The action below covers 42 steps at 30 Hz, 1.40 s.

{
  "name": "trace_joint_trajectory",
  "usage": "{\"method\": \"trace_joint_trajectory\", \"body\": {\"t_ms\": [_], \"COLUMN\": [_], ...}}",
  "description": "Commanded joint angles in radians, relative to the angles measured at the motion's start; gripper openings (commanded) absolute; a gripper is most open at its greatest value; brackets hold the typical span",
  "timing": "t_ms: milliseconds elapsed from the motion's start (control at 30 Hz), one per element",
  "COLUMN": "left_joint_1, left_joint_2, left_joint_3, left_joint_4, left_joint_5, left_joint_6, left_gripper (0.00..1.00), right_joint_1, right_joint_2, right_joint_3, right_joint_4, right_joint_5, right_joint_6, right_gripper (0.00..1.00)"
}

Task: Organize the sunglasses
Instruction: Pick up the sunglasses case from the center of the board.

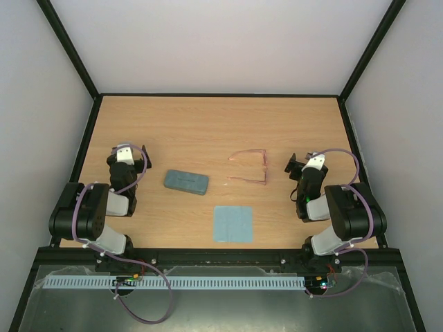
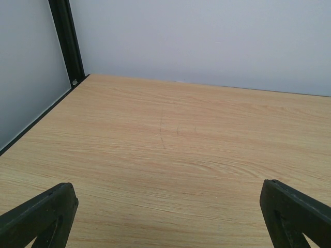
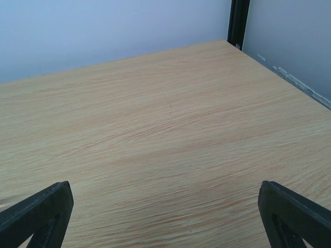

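1. The closed grey-blue glasses case (image 1: 186, 182) lies on the wooden surface (image 1: 208, 124), its long side slightly tilted; every place below is told from it.
2. The sunglasses (image 1: 249, 168), a thin pinkish-red translucent pair, lie flat on the surface to the right of the case and well apart from it. Their slim arms are unfolded and point back toward the case, with the front on the side away from it.
3. A flat square blue-grey cloth (image 1: 232, 223) lies right of the case and closer to the arm bases. It touches neither the case nor the sunglasses.
4. The left fingers (image 2: 44, 214) sit to the left of the case, near the surface's left edge. They are spread wide and grip nothing; the left wrist view shows only bare wood between them.
5. The right fingers (image 3: 295, 217) sit far to the right of the case, beyond the sunglasses and just beside their front. They too are spread wide with nothing between them; the right wrist view shows plain wood grain running to the back wall.
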Motion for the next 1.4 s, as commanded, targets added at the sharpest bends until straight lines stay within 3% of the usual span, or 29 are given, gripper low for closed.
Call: {"method": "trace_joint_trajectory", "body": {"t_ms": [0,167,267,367,500,667,800,933,1000,1100,1167,1267,1367], "left_joint_1": [-0.004,-0.052,-0.123,-0.175,-0.200,-0.231,-0.235,-0.234,-0.234,-0.228,-0.216,-0.216,-0.217], "left_joint_2": [0.006,-0.025,-0.129,-0.280,-0.505,-0.712,-0.806,-0.820,-0.809,-0.826,-0.845,-0.853,-0.864], "left_joint_3": [0.018,-0.019,-0.082,-0.016,0.155,0.362,0.515,0.712,0.753,0.716,0.672,0.625,0.600], "left_joint_4": [0.032,0.083,0.148,-0.104,-0.536,-0.910,-1.112,-1.330,-1.346,-1.369,-1.349,-1.335,-1.424], "left_joint_5": [-0.006,-0.090,-0.208,-0.238,-0.204,-0.147,-0.114,-0.013,0.101,0.066,0.083,0.158,0.179], "left_joint_6": [0.009,0.042,0.088,0.103,-0.064,-0.292,-0.453,-0.512,-0.480,-0.625,-0.643,-0.649,-0.681], "left_gripper": [1.00,1.00,0.99,0.99,1.00,0.99,1.00,0.99,1.00,0.99,1.00,0.99,1.00], "right_joint_1": [-0.003,-0.004,0.019,0.053,0.056,0.057,0.057,0.057,0.056,0.057,0.086,0.190,0.296], "right_joint_2": [-0.002,-0.009,-0.127,-0.276,-0.408,-0.524,-0.651,-0.759,-0.757,-0.627,-0.513,-0.378,-0.221], "right_joint_3": [0.011,0.000,-0.040,0.052,0.228,0.445,0.528,0.541,0.540,0.666,0.752,0.857,0.984], "right_joint_4": [0.017,0.039,0.021,-0.269,-0.753,-1.140,-1.252,-1.223,-1.196,-1.215,-1.238,-1.296,-1.413], "right_joint_5": [0.006,0.037,0.050,0.063,0.031,-0.206,-0.389,-0.632,-0.671,-0.834,-0.895,-0.821,-0.761], "right_joint_6": [-0.008,0.002,-0.020,0.005,0.178,0.289,0.311,0.319,0.363,0.358,0.342,0.272,0.161], "right_gripper": [0.99,0.99,0.99,0.99,0.99,0.99,0.99,0.99,0.99,0.99,0.99,0.99,0.99]}}
